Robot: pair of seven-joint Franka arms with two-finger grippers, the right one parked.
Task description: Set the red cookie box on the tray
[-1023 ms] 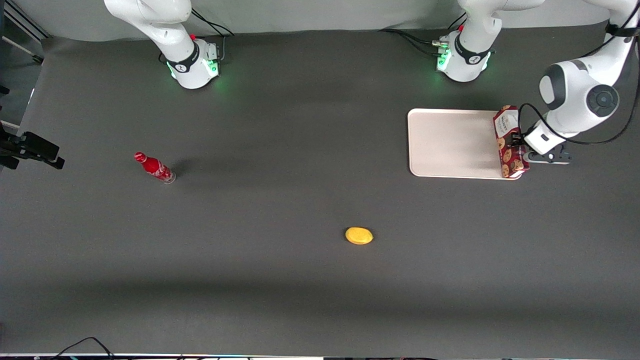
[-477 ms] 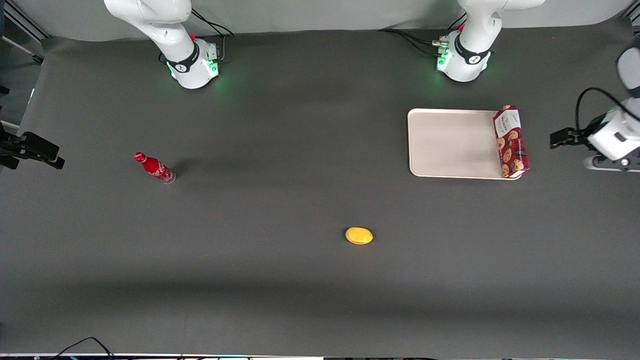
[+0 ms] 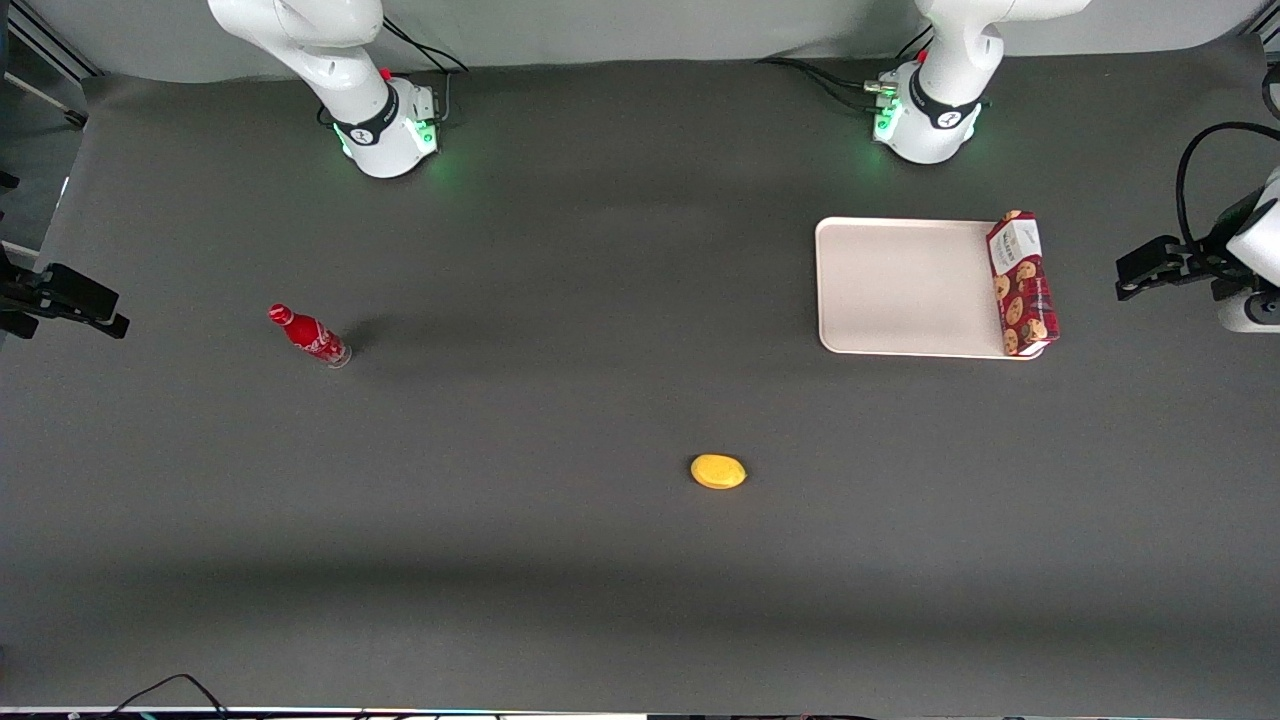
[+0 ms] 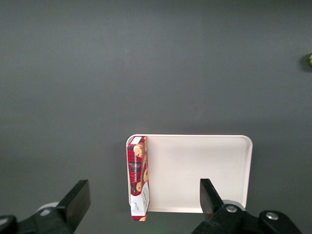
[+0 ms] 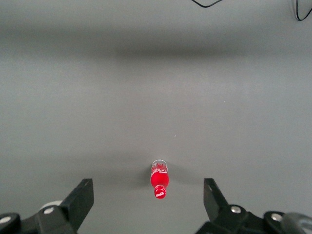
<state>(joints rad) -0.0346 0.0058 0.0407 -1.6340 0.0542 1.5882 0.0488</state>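
gripper [image 3: 1140, 272] wide open, empty, backed off to right edge of front view | red cookie box [image 3: 1020, 285] released on tray [image 3: 900, 290] right rim | placement looks done

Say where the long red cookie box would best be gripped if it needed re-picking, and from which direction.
Probably across its narrow width near mid-length, coming down from above. The long narrow red cookie box lies along the edge of the flat cream-white tray nearest the working arm, its long faces exposed. The left arm's end effector is open, off the tray toward the working arm's end.
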